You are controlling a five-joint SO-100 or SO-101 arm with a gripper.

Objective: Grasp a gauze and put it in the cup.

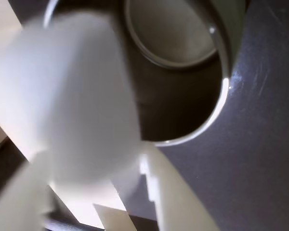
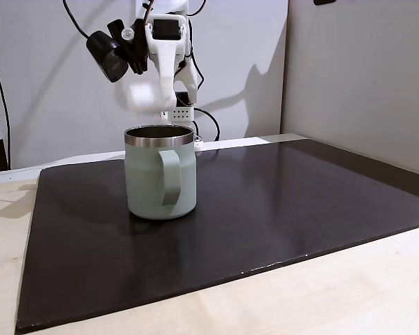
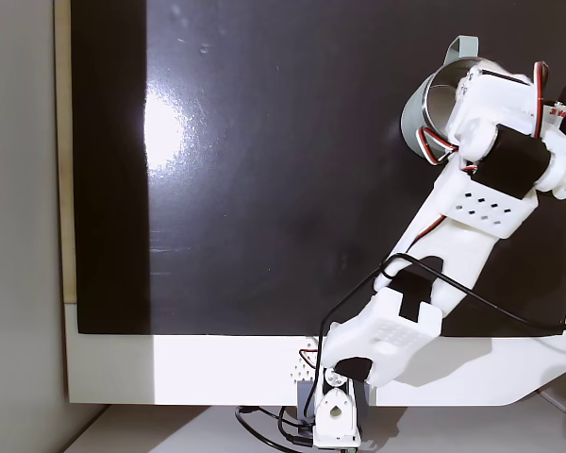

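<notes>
the gauze [image 2: 142,96] was held pinched in the tool [image 2: 151,102] just above the cup [image 2: 160,183], set on a black mat [image 2: 265,209] on the bench [image 2: 349,293].

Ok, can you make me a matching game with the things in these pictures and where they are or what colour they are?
Things:
1. gauze
2. cup
3. mat
4. gripper

Descriptions:
A. pale green, standing upright on the mat
B. black, lying flat on the table
C. white and soft, held up above the cup
D. white plastic, closed around something

Pairs: 1-C, 2-A, 3-B, 4-D
</notes>
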